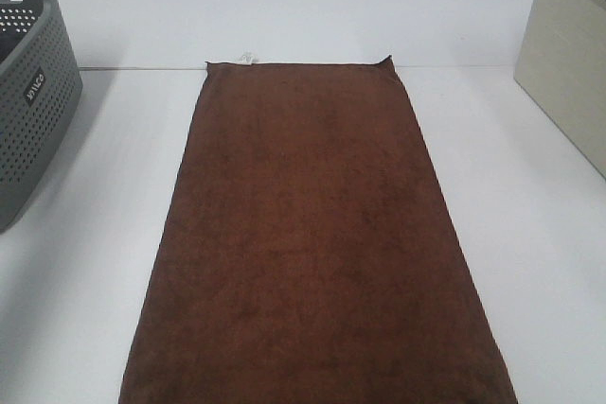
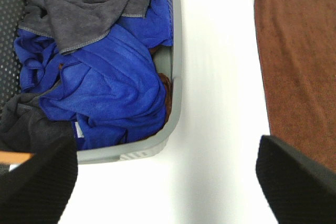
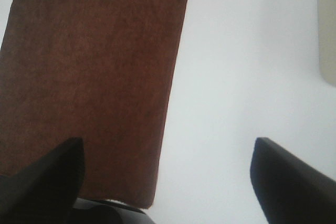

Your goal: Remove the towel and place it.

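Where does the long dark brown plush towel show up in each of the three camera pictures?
Exterior high: the long dark brown plush towel lies flat, centre, running to the bottom edge.
Left wrist: along the right edge.
Right wrist: fills the left half.
Shared landmark: the white table.

Towel [image 1: 317, 243] lies flat, lengthwise down the middle of the table [image 1: 530, 234], its far edge at the table's back line, near end running out of the overhead view. Tag [image 1: 246, 58] sits at the far edge, toward the left corner. Basket [image 1: 33, 92] stands at the left, apart from the towel, bare table between them. Cloths [image 2: 100, 82] are piled inside the basket, one on top of the others. Box [image 1: 568, 54] stands at the far right, well apart from the towel. My left gripper [image 2: 168, 182] hangs over the gap between basket and towel. My right gripper [image 3: 168, 179] hangs over the towel's right edge, bare table beside it.
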Robot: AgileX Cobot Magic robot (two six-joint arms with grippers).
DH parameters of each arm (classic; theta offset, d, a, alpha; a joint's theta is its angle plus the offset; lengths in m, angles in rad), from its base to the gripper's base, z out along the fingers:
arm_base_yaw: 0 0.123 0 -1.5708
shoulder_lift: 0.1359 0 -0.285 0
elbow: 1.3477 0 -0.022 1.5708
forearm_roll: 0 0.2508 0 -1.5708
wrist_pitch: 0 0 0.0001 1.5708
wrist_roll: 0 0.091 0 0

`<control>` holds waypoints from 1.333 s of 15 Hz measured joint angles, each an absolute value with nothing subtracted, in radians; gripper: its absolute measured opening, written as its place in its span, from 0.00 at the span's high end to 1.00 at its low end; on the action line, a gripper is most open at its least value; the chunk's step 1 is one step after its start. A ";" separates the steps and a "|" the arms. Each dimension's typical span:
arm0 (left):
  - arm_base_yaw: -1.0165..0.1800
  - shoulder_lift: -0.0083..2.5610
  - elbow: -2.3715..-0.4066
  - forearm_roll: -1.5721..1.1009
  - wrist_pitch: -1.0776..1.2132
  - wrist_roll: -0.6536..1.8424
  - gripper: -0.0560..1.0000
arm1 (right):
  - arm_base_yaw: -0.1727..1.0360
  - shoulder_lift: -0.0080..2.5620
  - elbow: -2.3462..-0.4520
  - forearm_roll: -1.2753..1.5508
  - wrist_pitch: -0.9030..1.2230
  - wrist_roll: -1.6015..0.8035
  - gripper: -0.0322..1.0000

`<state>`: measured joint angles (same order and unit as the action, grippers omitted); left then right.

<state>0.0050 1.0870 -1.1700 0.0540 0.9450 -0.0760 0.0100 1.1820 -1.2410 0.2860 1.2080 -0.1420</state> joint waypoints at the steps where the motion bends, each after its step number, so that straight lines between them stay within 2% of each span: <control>1: 0.005 1.008 -1.116 0.072 0.944 -0.076 0.14 | 0.010 1.107 -1.158 0.290 1.186 -0.124 0.17; 4: 0.005 0.786 -0.964 0.126 0.939 -0.076 0.14 | 0.010 0.889 -0.956 0.299 1.143 -0.109 0.17; 9: 0.005 0.378 -0.728 0.133 0.947 -0.076 0.14 | 0.010 0.537 -0.725 0.266 1.097 -0.149 0.18; 14: 0.005 0.027 -0.674 0.133 1.129 -0.076 0.15 | 0.010 0.235 -0.597 0.245 1.093 -0.180 0.22; 16: 0.005 -0.005 -0.675 0.140 1.204 -0.075 0.15 | 0.010 0.165 -0.565 0.237 1.090 -0.180 0.24; 20: 0.007 -0.005 -0.642 0.123 1.216 -0.042 0.15 | 0.010 0.098 -0.512 0.224 1.087 -0.180 0.24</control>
<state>0.0070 -0.0050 -0.6420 0.1230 1.2160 -0.0420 0.0100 0.0980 -0.5120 0.2240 1.0870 -0.1800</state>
